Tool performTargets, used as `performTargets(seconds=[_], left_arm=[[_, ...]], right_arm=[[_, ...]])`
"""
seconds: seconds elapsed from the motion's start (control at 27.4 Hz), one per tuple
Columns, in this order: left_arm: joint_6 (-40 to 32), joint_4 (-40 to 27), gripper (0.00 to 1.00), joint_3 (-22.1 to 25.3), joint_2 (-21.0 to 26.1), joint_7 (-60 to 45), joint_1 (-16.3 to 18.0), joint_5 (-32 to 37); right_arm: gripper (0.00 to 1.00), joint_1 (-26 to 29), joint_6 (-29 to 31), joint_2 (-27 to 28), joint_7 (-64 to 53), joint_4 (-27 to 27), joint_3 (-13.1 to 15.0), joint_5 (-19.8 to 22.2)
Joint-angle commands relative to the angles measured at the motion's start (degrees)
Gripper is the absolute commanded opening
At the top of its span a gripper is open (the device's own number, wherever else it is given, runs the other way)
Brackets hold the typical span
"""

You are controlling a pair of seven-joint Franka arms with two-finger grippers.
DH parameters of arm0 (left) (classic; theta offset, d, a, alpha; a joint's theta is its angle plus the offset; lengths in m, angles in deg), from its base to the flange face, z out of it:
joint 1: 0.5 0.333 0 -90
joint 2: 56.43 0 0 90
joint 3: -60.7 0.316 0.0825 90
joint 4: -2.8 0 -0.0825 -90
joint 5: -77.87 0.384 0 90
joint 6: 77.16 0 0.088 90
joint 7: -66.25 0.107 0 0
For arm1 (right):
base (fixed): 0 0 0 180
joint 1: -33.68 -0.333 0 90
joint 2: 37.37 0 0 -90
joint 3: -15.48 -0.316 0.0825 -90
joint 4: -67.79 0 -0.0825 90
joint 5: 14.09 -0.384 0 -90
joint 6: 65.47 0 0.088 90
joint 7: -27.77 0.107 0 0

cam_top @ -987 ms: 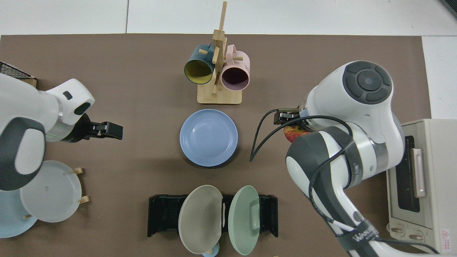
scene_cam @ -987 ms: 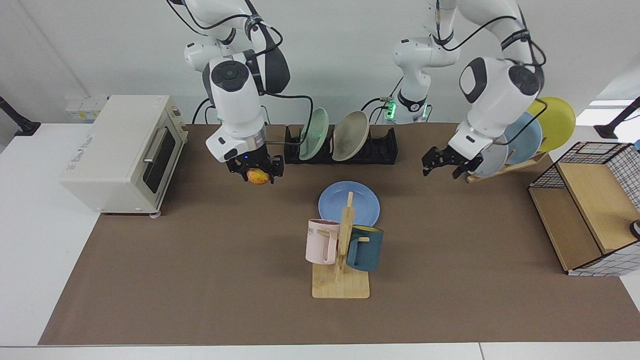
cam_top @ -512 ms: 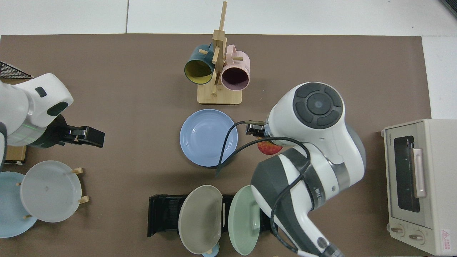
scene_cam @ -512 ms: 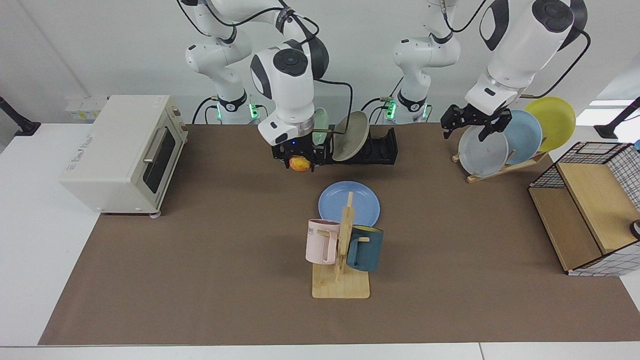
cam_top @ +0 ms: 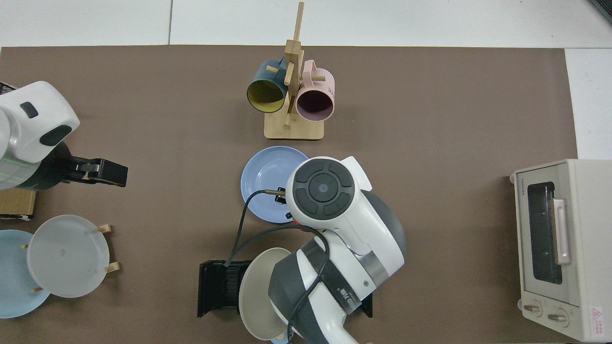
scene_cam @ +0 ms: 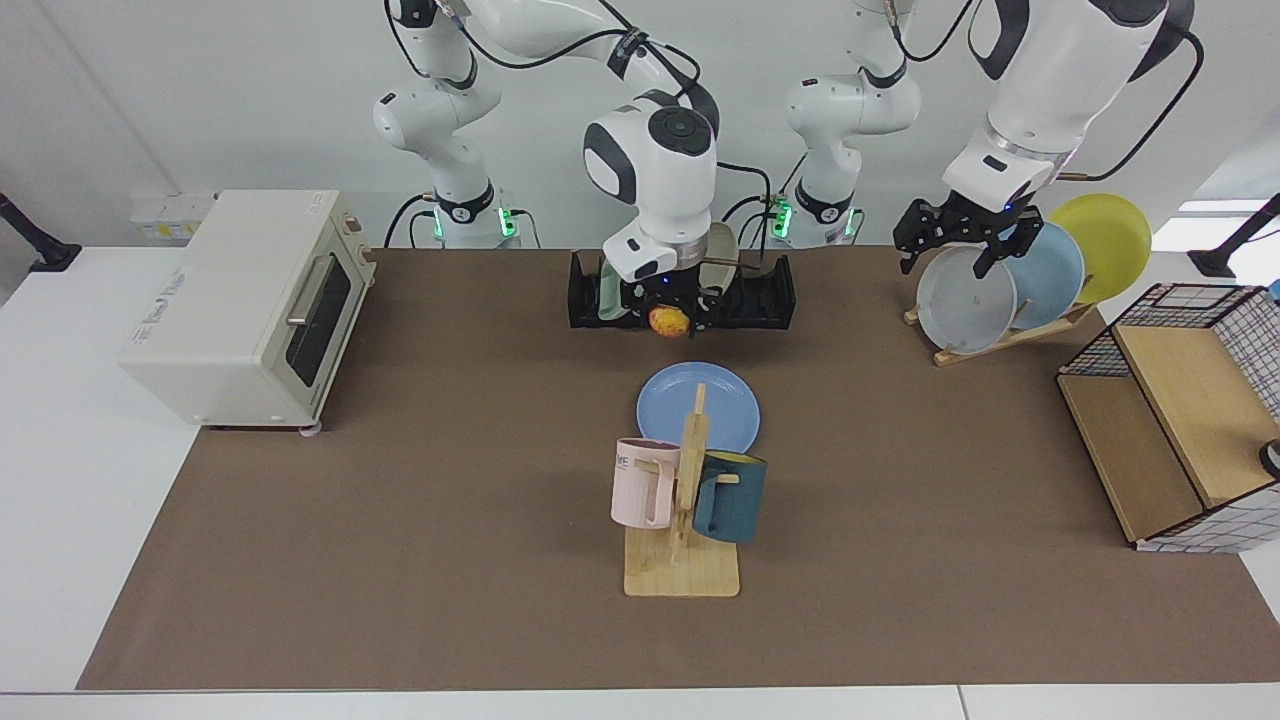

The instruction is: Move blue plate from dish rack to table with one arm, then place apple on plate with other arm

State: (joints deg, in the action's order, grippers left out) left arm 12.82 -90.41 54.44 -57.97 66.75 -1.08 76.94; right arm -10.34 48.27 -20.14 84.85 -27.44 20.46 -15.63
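The blue plate [scene_cam: 715, 400] lies flat on the brown mat of the table [scene_cam: 400, 520], just behind the mug tree. My right gripper [scene_cam: 668, 318] is shut on the apple [scene_cam: 668, 322], red and yellow, which hangs in the air between the black dish rack [scene_cam: 772, 296] and the plate's far rim. In the top view the right arm's wrist covers part of the blue plate [cam_top: 265, 174] and hides the gripper; only a red sliver of the apple [cam_top: 297, 221] shows. My left gripper [scene_cam: 950, 250] hangs open and holds nothing, high over the mat in front of the wooden plate stand.
A toaster oven [scene_cam: 250, 300] stands on one side. A mug tree [scene_cam: 685, 500] with a pink and a dark blue mug stands in front of the plate. The wooden stand [scene_cam: 1000, 335] holds grey, pale blue and yellow plates beside a wire shelf [scene_cam: 1180, 400]. A beige plate [cam_top: 256, 296] stands in the rack.
My right arm has carried the apple from beside the toaster oven across to the blue plate's far rim. My left arm has risen almost straight up in front of the wooden stand.
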Motion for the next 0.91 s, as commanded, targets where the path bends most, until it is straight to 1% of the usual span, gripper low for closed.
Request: performTargets(seconds=[0.0,0.07,0.18,0.26,0.4,0.55,0.69,0.77,0.88], left_arm=[[-1.04,1.28,1.0,0.28,0.4,0.64,-0.21,1.11],[-0.86,1.45,1.0,0.37,0.31,0.64,-0.12,1.11],[-1.56,1.45,1.0,0.46,-0.22,0.29,-0.12,1.11],[-1.91,1.28,1.0,0.54,-0.83,0.28,-0.21,1.02],[-1.82,1.45,1.0,0.98,-1.01,0.28,0.23,1.02],[-1.91,1.37,1.0,0.98,-1.1,0.2,0.93,1.02],[-1.82,1.45,1.0,0.98,-1.1,0.2,1.02,1.02],[-1.82,1.45,1.0,0.98,-1.1,0.2,0.94,1.02],[-1.82,1.45,1.0,0.98,-1.1,0.2,0.94,1.02]], right_arm=[[0.0,-1.6,0.16,6.14,5.23,6.9,0.3,-0.48],[0.0,-1.95,1.65,7.9,6.55,8.13,0.3,-0.48],[0.0,-1.52,3.76,8.96,6.47,8.22,0.3,-1.01],[0.0,-1.34,3.95,9.83,6.38,8.66,0.3,-1.71],[0.0,-1.43,4.12,12.38,6.38,10.68,0.3,-1.72],[0.0,-0.81,7.1,13.88,5.42,10.24,0.3,-1.72],[0.0,0.07,8.68,15.2,3.31,9.98,0.3,-2.15],[0.0,0.68,10.97,15.38,2.95,9.02,0.3,-2.24],[0.0,1.65,11.77,15.38,2.87,7.43,0.3,-2.59]])
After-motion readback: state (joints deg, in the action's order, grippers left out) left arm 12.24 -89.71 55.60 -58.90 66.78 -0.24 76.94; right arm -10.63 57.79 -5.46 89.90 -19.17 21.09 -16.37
